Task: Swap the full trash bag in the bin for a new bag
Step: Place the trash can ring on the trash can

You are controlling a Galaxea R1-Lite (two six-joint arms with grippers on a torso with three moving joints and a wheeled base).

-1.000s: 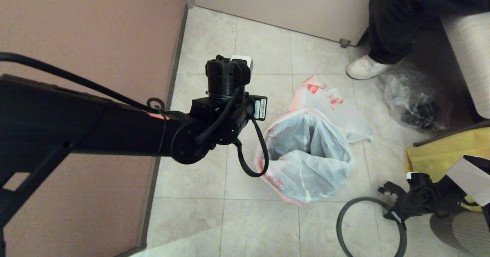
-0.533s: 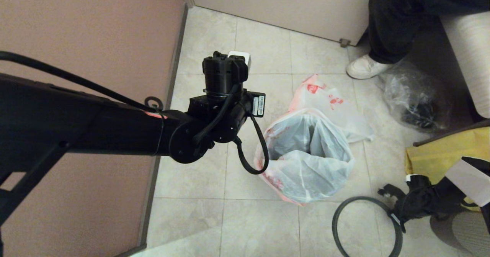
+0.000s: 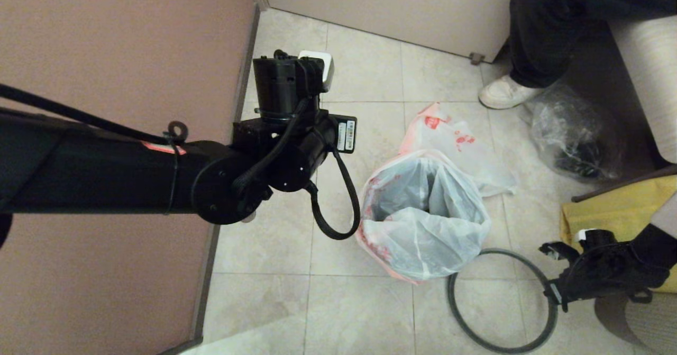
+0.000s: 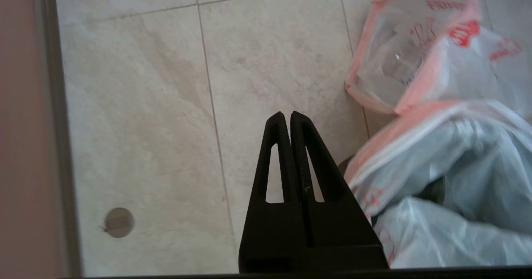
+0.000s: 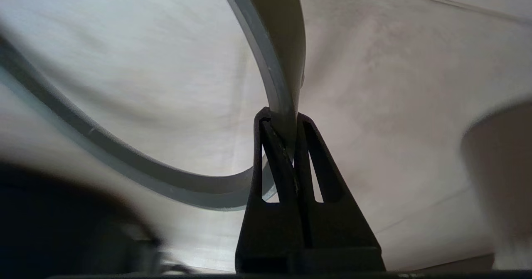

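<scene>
The new bag, thin white with a pink border, lies draped over the bin and lines its mouth. Only a dark sliver of the bin shows below the bag's edge. The full trash bag lies on the floor just behind the bin. My right gripper is shut on the dark grey hoop, which hangs low over the floor, its far arc close to the bin's near right side. My left gripper is shut and empty, above bare tiles to the left of the bin.
A clear bag with dark contents lies at the far right beside a seated person's white shoe. A yellow bag sits right of the bin. The pink wall runs close along the left arm.
My right gripper has carried the hoop farther from me and to the left, closer to the bin. My left arm has drawn back to the left, toward the wall.
</scene>
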